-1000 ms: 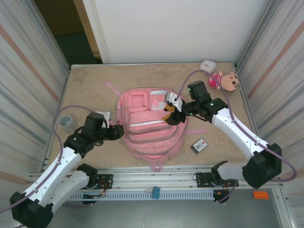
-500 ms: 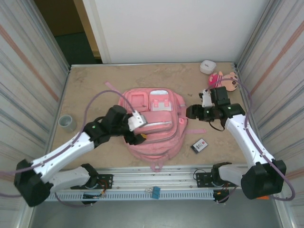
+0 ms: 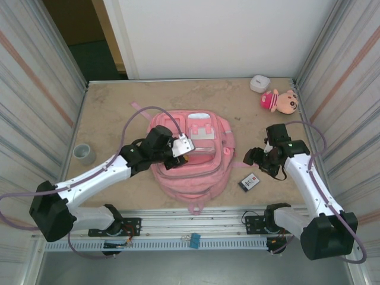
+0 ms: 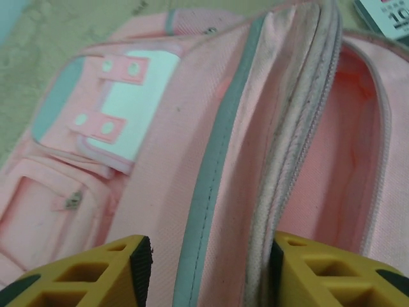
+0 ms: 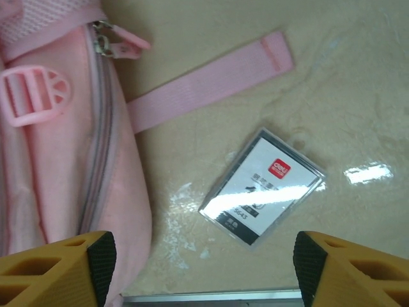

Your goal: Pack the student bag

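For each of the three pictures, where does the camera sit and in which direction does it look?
Top external: above and behind the robot, facing down on the table; left arm and right arm show, student bag between them.
Left wrist: on the left arm, facing down into the bag's open compartment; left pincer shows at the bottom.
Right wrist: on the right arm, facing down at a card beside the bag; right pincer shows, open.
Shared: top and right wrist both show bag and card.

Left gripper [image 4: 209, 272] swung in from 9 o'clock onto student bag [image 3: 196, 178]; right gripper [image 5: 204, 272] pulled off it toward 4 o'clock, above card [image 5: 262, 187].
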Action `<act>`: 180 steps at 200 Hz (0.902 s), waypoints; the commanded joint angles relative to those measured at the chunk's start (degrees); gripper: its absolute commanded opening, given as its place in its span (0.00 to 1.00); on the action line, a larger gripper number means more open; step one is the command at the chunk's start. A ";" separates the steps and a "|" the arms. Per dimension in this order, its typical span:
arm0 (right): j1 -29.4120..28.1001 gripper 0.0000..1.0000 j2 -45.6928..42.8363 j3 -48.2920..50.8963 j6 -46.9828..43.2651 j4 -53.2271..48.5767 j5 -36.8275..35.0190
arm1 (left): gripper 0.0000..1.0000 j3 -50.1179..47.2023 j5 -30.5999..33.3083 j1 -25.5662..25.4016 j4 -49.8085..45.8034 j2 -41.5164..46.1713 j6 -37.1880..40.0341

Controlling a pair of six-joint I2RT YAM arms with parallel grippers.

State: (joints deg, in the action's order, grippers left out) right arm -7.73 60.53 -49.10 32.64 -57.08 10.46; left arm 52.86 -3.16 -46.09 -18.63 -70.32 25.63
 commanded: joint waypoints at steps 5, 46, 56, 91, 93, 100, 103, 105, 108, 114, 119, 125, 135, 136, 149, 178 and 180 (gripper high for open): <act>0.39 0.77 1.72 2.18 5.03 -3.20 -0.75 | 0.44 -0.28 2.30 1.21 5.15 2.43 -2.74; -1.00 0.84 4.04 7.18 11.18 1.30 1.11 | 0.02 -1.79 2.23 1.45 6.40 2.66 -3.32; -2.06 0.85 5.08 7.67 12.25 1.95 0.53 | 0.00 -2.12 1.45 1.48 7.08 3.05 -3.60; -4.40 0.89 10.89 8.85 14.50 5.65 -0.45 | 0.00 -2.70 -0.52 1.44 8.50 3.35 -4.40; -4.44 0.89 11.27 8.80 14.58 5.84 -0.44 | 0.00 -2.68 -0.60 1.44 8.50 3.37 -4.39; -4.65 0.89 12.67 8.55 14.79 6.43 -0.60 | 0.00 -2.76 -0.76 1.44 8.57 3.42 -4.50; -4.81 0.90 13.26 8.51 14.97 6.57 -0.74 | 0.00 -2.76 -0.91 1.44 8.61 3.44 -4.51; -4.94 0.90 13.64 8.43 14.99 6.79 -0.82 | 0.00 -2.76 -0.96 1.50 8.66 3.51 -4.53; -5.07 0.90 14.12 8.32 15.08 7.03 -0.94 | 0.00 -2.76 -1.06 1.43 8.70 3.46 -4.57; -5.47 0.90 15.10 8.11 15.33 7.45 -1.26 | 0.00 -2.75 -1.23 1.43 8.82 3.63 -4.71; -5.78 0.90 15.89 8.02 15.44 7.66 -1.71 | 0.00 -2.76 -1.32 1.44 8.86 3.66 -4.79; -6.11 0.90 16.78 7.82 15.66 7.85 -2.33 | 0.00 -2.75 -1.50 1.44 8.82 3.76 -4.86; -6.51 0.90 18.31 7.71 15.94 8.10 -3.36 | 0.00 -2.85 -1.48 1.44 8.84 3.89 -4.96; -6.56 0.90 18.44 7.66 16.00 8.15 -3.39 | 0.00 -2.85 -1.49 1.44 8.86 3.88 -4.97; -6.82 0.91 20.15 7.79 16.44 8.77 -4.01 | 0.00 -2.93 -1.39 1.44 8.84 4.17 -5.06; -7.30 0.88 23.05 8.95 17.29 10.81 -4.66 | 0.00 -3.28 -1.24 1.44 9.05 4.54 -5.07; -7.35 0.88 23.16 9.16 17.35 10.97 -4.66 | 0.00 -3.29 -1.17 1.44 9.05 4.61 -5.06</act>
State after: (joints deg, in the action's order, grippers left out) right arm -14.50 81.84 -41.25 47.64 -47.51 8.08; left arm 49.89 -4.45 -45.32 -13.37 -67.92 21.56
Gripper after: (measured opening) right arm 0.896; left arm 0.077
